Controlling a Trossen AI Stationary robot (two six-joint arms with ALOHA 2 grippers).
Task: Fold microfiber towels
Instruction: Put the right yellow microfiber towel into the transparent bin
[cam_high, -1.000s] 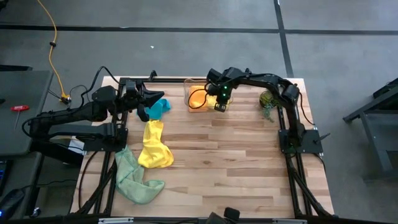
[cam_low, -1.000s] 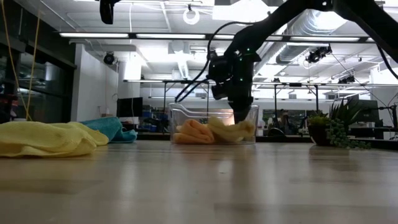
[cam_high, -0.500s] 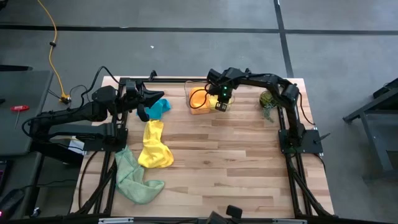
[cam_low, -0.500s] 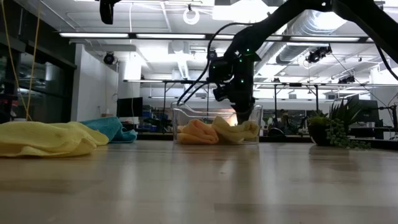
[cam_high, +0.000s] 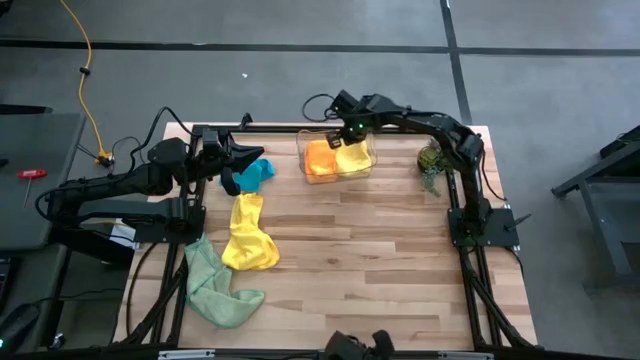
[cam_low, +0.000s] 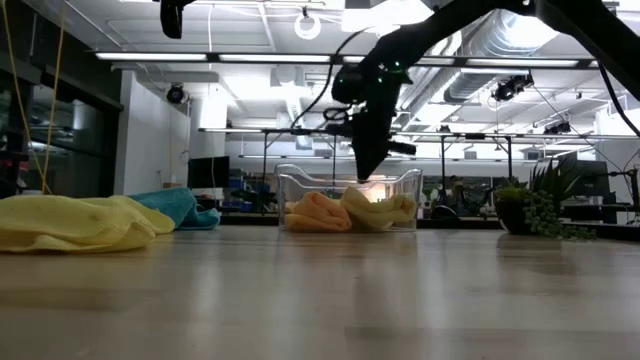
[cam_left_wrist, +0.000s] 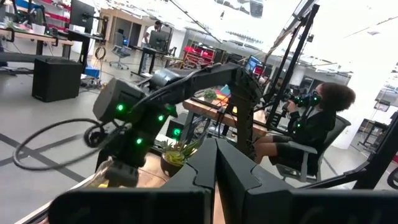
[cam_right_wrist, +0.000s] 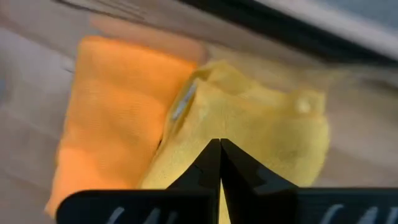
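A clear plastic bin (cam_high: 303, 150) at the table's far middle holds an orange towel (cam_high: 320, 158) and a yellow towel (cam_high: 354, 157), lying side by side; both also show in the right wrist view, orange (cam_right_wrist: 112, 106) and yellow (cam_right_wrist: 267, 137). My right gripper (cam_high: 348, 133) is shut and empty, above the bin's far rim (cam_low: 362, 176). My left gripper (cam_high: 232, 165) is shut, held level above the far left, beside the teal towel (cam_high: 258, 172). A second yellow towel (cam_high: 248, 235) and the light green towel (cam_high: 215, 285) lie crumpled on the left.
A small potted plant (cam_high: 430, 165) stands at the far right, near the right arm's base. The table's middle and right near part show bare wood (cam_high: 380, 270). A seated person (cam_left_wrist: 311, 124) shows in the room beyond the table.
My right gripper has gone up out of the bin and toward the table's far edge. The yellow towel that it stood over stays in the bin beside the orange one.
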